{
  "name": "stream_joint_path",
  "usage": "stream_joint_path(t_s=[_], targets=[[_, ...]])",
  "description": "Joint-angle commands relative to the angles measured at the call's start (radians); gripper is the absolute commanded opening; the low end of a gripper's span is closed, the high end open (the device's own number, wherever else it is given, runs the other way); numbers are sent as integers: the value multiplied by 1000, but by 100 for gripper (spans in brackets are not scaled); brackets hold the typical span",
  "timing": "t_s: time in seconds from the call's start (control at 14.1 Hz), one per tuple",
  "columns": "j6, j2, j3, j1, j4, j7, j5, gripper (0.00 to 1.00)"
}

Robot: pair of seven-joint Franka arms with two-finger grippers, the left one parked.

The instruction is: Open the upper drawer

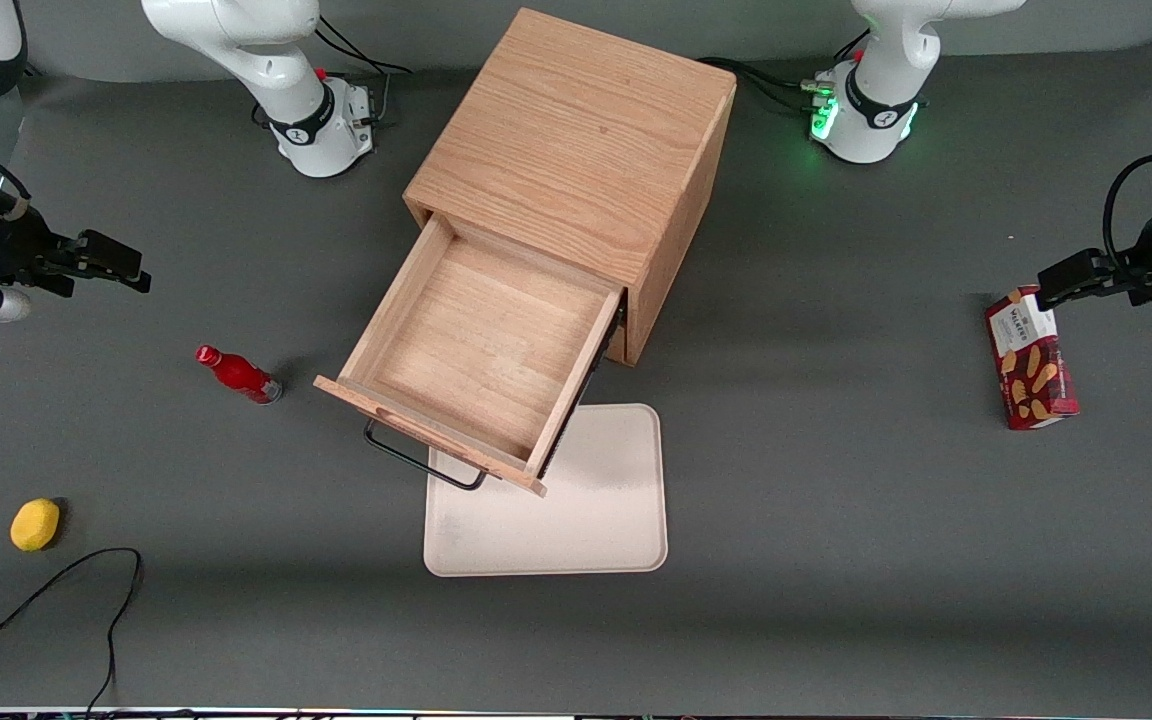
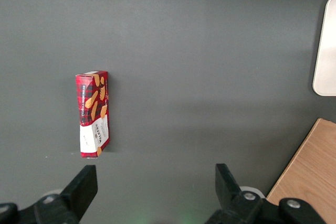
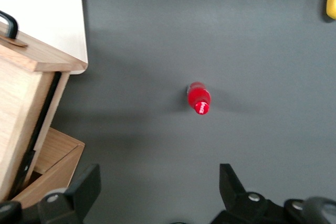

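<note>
The oak cabinet (image 1: 576, 140) stands mid-table. Its upper drawer (image 1: 481, 345) is pulled well out toward the front camera, and its shallow wooden tray shows bare. The thin black wire handle (image 1: 416, 462) hangs off the drawer front, over a white tray's edge. The bottom drawer is hidden beneath it. My gripper (image 1: 121, 262) hovers above the table toward the working arm's end, well apart from the drawer, open with nothing between its fingers. The right wrist view shows the gripper (image 3: 157, 174) over grey table with a red bottle on it, with the drawer front (image 3: 31, 56) and handle (image 3: 8, 22) off to one side.
A red bottle (image 1: 238, 374) (image 3: 199, 99) lies between the gripper and the drawer. A yellow fruit (image 1: 35, 524) and a black cable (image 1: 86, 600) lie nearer the camera. A white tray (image 1: 576, 510) lies in front of the cabinet. A biscuit box (image 1: 1031, 358) (image 2: 93, 114) lies toward the parked arm's end.
</note>
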Motion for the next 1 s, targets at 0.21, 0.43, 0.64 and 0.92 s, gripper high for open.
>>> stream_joint_path(t_s=[0.21,0.43,0.64,0.92], targets=[[-27,31,-239,227,70,-86,31,100],[-27,35,-238,218,78,-83,32,100],[-27,35,-238,213,83,-81,32,100],[-27,43,-236,210,93,-78,31,100]])
